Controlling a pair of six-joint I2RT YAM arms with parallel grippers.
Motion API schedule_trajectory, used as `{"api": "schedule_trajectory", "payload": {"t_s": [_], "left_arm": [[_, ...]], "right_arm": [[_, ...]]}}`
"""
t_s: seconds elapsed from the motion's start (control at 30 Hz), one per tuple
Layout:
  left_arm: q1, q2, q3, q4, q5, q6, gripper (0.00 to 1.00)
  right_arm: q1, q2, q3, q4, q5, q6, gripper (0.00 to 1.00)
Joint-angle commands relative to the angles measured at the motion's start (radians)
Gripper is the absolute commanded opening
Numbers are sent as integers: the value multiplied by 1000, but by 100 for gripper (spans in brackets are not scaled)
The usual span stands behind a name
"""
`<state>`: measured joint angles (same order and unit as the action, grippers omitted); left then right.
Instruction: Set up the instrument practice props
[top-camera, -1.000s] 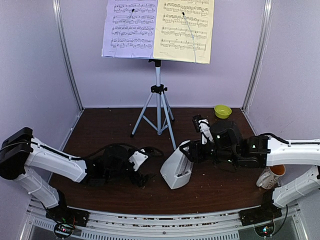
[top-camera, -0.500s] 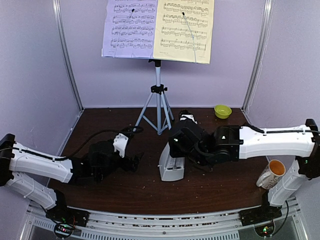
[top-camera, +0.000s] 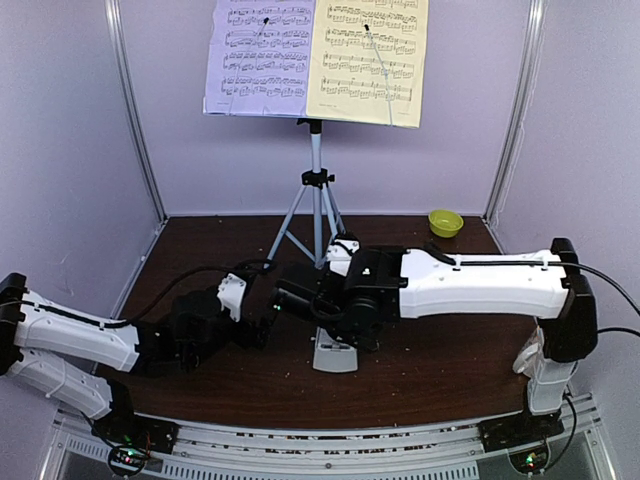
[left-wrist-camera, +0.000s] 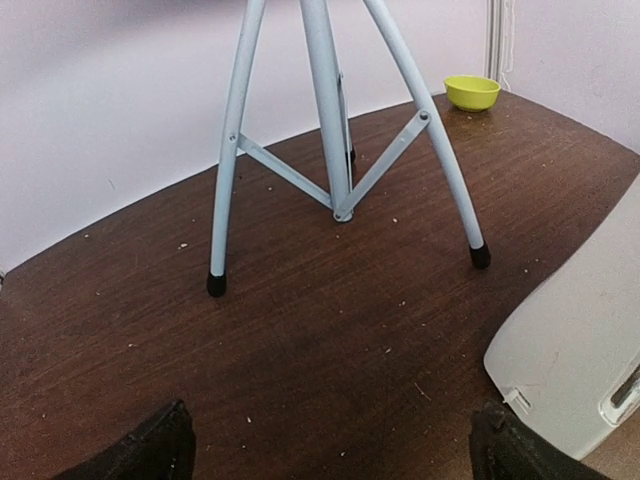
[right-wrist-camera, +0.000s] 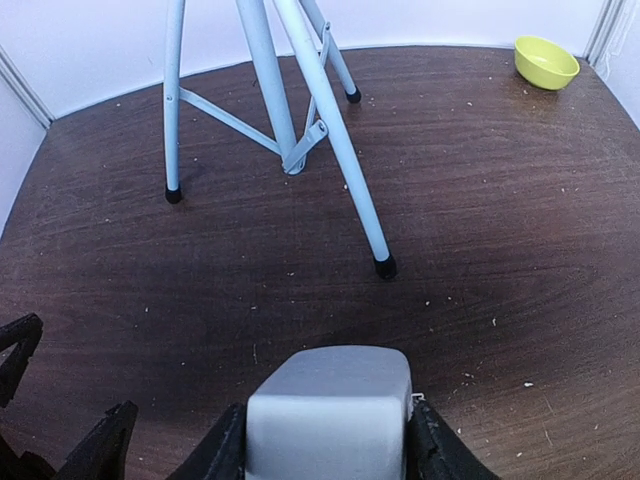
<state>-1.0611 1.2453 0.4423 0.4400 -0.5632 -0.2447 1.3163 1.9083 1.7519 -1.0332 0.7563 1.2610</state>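
The music stand's silver tripod (top-camera: 316, 215) stands at the back centre and carries the lilac page (top-camera: 258, 55) and the pale yellow page (top-camera: 368, 60). The grey desk is hidden behind the pages. The light grey metronome (top-camera: 335, 355) stands upright in front of the tripod. My right gripper (top-camera: 338, 335) is shut on its top, and the right wrist view shows the metronome (right-wrist-camera: 328, 410) gripped between both fingers (right-wrist-camera: 225, 452). My left gripper (top-camera: 262, 328) is open and empty just left of it. The left wrist view shows the metronome (left-wrist-camera: 580, 360) at the right edge, with the left gripper (left-wrist-camera: 330, 455) spread wide.
A small green bowl (top-camera: 445, 222) sits at the back right corner and also shows in the right wrist view (right-wrist-camera: 546, 60). The tripod's legs (right-wrist-camera: 340, 170) stand a short way behind the metronome. My right arm (top-camera: 480, 285) stretches across the table's right half.
My right arm has swung left across the table with the metronome, which has gone from tilted to upright near the centre. My left gripper has drawn back to the left.
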Motion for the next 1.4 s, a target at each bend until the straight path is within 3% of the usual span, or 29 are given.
{"api": "schedule_trajectory", "payload": {"t_s": [0.0, 0.13, 0.43, 0.57, 0.73, 0.9, 1.03, 1.2, 1.37], "left_arm": [[6, -34, -24, 37, -17, -22, 98], [6, -41, -27, 32, -17, -18, 98], [-3, -51, -1, -3, 33, -16, 98], [-54, -84, 24, -24, 34, -9, 98], [-145, -134, 63, -52, 32, -46, 98], [-264, -111, 153, -138, -86, -166, 98], [-307, -49, 246, -199, -112, -314, 98], [-339, 109, 444, -357, -191, -465, 98], [-385, 265, 587, -412, -258, -495, 98]], "right_arm": [[25, 36, 112, -196, 123, 145, 20], [28, 27, 73, -133, 97, 136, 35], [31, -37, 16, -3, 63, 75, 87], [32, -130, -62, 124, 58, -4, 100], [20, -376, -345, 511, 39, -268, 100], [-29, -624, -689, 936, -101, -573, 100], [-117, -750, -864, 1041, -255, -650, 100], [-206, -871, -1058, 1068, -329, -705, 100], [-254, -1015, -1286, 1253, -427, -740, 100]]}}
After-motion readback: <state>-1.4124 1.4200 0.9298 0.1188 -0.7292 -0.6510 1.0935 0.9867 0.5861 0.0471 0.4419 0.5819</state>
